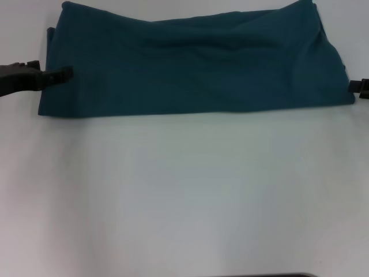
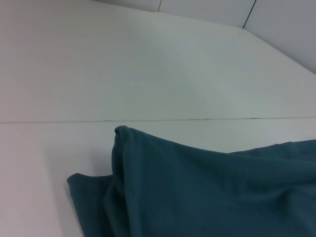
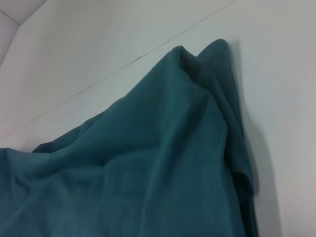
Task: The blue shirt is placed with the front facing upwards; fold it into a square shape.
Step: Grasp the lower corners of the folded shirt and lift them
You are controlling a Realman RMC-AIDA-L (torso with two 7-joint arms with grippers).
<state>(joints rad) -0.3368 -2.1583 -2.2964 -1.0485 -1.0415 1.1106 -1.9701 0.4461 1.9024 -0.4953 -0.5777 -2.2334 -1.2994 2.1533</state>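
Observation:
The blue shirt (image 1: pixel 190 63) lies folded into a wide, plain teal band across the far part of the white table (image 1: pixel 184 196). Soft wrinkles cross its middle. My left gripper (image 1: pixel 62 75) reaches in from the left and its dark tip rests at the shirt's left edge. At the shirt's right end, my right gripper (image 1: pixel 356 88) just pokes in from the picture's edge. The left wrist view shows a bunched corner of the shirt (image 2: pixel 207 192). In the right wrist view a layered, raised corner of the shirt (image 3: pixel 148 173) is seen.
Bare white table stretches from the shirt's near edge toward me. A thin seam (image 2: pixel 197 119) runs across the surface behind the shirt, and white wall panels (image 2: pixel 207 12) stand at the far side.

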